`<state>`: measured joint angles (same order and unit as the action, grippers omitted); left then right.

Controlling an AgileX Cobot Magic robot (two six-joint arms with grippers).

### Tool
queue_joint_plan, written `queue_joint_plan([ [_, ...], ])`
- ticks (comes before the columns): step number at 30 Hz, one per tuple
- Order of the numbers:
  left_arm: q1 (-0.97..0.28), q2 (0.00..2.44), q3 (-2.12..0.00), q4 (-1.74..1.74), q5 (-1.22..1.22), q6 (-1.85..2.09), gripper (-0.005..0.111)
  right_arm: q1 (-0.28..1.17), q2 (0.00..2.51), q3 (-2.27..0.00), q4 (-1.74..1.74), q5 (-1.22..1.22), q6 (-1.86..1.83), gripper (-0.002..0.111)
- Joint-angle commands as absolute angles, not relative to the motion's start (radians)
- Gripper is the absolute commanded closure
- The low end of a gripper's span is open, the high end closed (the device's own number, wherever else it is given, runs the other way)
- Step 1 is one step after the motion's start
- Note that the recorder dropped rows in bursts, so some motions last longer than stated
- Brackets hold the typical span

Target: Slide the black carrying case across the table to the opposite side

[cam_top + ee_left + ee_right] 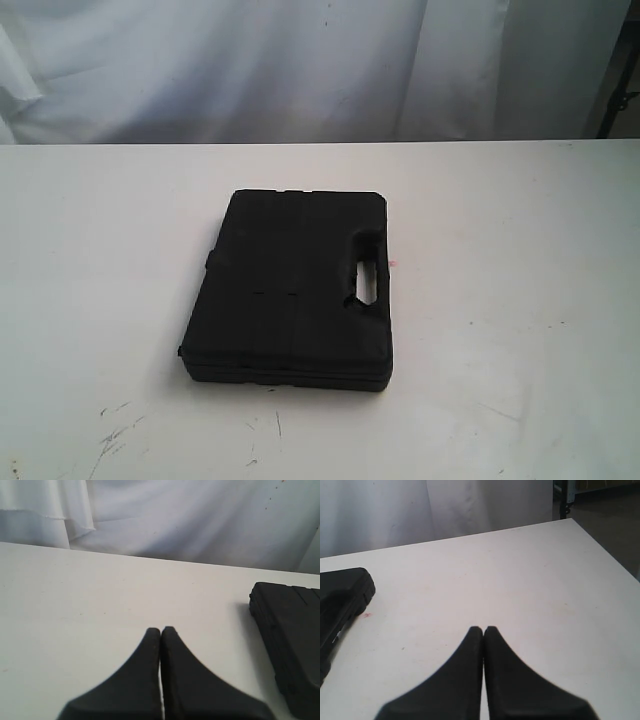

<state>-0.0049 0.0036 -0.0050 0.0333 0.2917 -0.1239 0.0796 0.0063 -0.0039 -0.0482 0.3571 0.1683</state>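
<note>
The black carrying case point(295, 285) lies flat near the middle of the white table point(500, 350), its handle slot on its right side. Neither gripper shows in the exterior view. In the left wrist view my left gripper point(161, 629) is shut and empty over bare tabletop, with the case's edge point(290, 640) off to one side, apart from it. In the right wrist view my right gripper point(483, 628) is shut and empty too, and the case's corner point(340, 597) sits well clear of it.
A small pink-red spot point(393, 265) marks the table beside the case point(367, 615). Dark scratches point(115, 435) run along the near edge. A white curtain point(300, 60) hangs behind the table. The table's corner and a dark floor point(610, 525) show in the right wrist view.
</note>
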Motion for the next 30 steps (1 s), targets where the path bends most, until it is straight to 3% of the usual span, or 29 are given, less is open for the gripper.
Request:
queue_joint_plan([
  [1, -0.010, 0.000, 0.000, 0.033, 0.285, -0.120, 0.107, 0.076, 0.000, 0.000, -0.043, 0.351, 0.170, 0.108],
  [20, -0.010, 0.000, 0.000, 0.033, 0.285, -0.120, 0.107, 0.076, 0.000, 0.000, -0.044, 0.348, 0.171, 0.108],
  [30, -0.010, 0.000, 0.000, 0.033, 0.285, -0.122, 0.107, 0.076, 0.000, 0.000, -0.045, 0.066, 0.171, 0.108],
])
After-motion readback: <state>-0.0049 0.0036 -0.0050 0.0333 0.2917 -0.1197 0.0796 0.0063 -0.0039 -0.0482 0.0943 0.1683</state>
